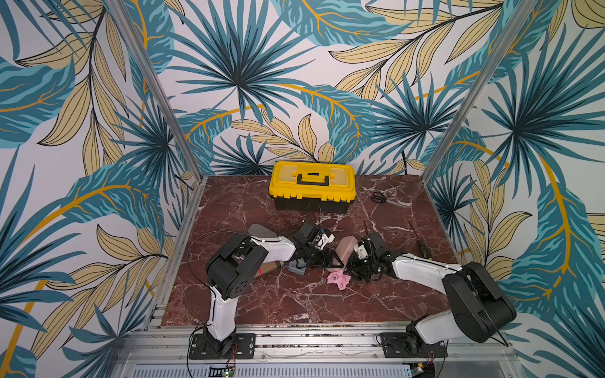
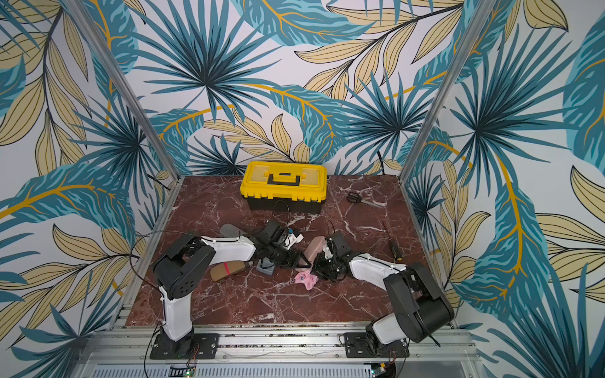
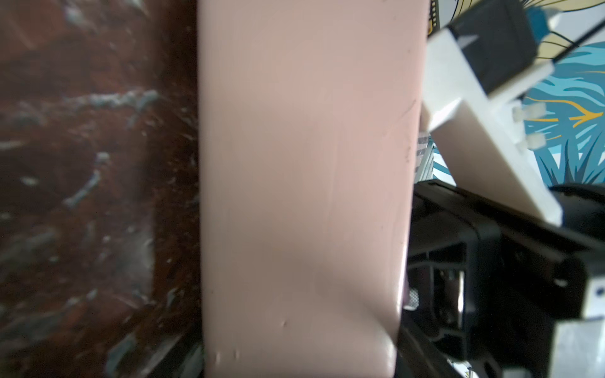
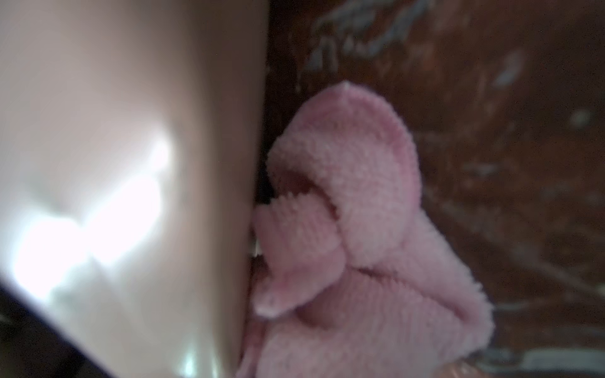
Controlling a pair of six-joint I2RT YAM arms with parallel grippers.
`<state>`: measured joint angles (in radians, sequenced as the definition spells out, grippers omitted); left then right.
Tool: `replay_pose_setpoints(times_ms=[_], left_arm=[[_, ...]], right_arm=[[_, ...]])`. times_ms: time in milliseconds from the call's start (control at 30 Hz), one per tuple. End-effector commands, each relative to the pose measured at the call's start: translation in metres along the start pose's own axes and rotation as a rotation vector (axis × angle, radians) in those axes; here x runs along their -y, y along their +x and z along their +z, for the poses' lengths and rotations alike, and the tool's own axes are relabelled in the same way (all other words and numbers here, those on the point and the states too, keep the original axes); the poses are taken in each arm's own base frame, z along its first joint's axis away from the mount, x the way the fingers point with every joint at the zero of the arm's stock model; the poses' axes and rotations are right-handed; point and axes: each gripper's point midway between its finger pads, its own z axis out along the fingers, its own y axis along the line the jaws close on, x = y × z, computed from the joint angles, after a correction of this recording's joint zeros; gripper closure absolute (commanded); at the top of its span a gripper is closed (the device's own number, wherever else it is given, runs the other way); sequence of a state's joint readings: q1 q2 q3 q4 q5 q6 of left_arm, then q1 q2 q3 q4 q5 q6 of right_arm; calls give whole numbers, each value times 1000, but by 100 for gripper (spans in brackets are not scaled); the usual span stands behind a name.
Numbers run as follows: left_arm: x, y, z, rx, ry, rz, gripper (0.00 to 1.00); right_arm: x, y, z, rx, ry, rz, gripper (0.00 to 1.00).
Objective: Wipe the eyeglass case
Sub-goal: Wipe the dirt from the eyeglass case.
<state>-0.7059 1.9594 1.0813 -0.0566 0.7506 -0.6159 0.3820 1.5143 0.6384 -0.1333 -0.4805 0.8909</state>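
Note:
The eyeglass case (image 1: 345,246) (image 2: 315,248) is pale pink and smooth, and is held up off the marble table at mid-table in both top views. My left gripper (image 1: 338,259) is shut on its lower end. The case (image 3: 301,196) fills the middle of the left wrist view, hiding the jaws. My right gripper (image 1: 347,269) is shut on a fluffy pink cloth (image 1: 339,280) (image 2: 306,280), which hangs just below the case. In the right wrist view the cloth (image 4: 353,245) lies against the side of the case (image 4: 131,163).
A yellow toolbox (image 1: 312,186) stands at the back of the marble table (image 1: 294,304). Scissors (image 1: 379,197) and a screwdriver (image 1: 422,245) lie at the right. A brown case (image 1: 270,268), a grey case (image 1: 262,230) and a small blue-grey object (image 1: 297,268) sit by the left arm.

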Motion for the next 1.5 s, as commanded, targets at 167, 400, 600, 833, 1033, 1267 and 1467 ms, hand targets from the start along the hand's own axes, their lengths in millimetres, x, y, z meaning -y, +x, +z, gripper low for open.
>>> replay_pose_setpoints(times_ms=[167, 400, 600, 833, 1033, 1267, 1467], left_arm=[[-25, 54, 16, -158, -70, -71, 100], [-16, 46, 14, -151, -31, -50, 100], [-6, 29, 8, -129, 3, -26, 100], [-14, 40, 8, -166, -16, -37, 100], [-11, 48, 9, -168, -16, -40, 100], [-9, 63, 12, -193, -24, -23, 100], [-7, 36, 8, -122, -17, -15, 100]], right_arm=[[17, -106, -22, 172, 151, -12, 100], [18, -85, -11, 105, 131, -14, 100], [13, -12, -1, 1, 5, -39, 100], [5, 9, 0, -10, -18, -66, 100], [-1, -65, -17, 118, 32, -63, 100], [16, -116, -33, 164, 173, -91, 100], [26, -63, -7, 54, 164, -82, 100]])
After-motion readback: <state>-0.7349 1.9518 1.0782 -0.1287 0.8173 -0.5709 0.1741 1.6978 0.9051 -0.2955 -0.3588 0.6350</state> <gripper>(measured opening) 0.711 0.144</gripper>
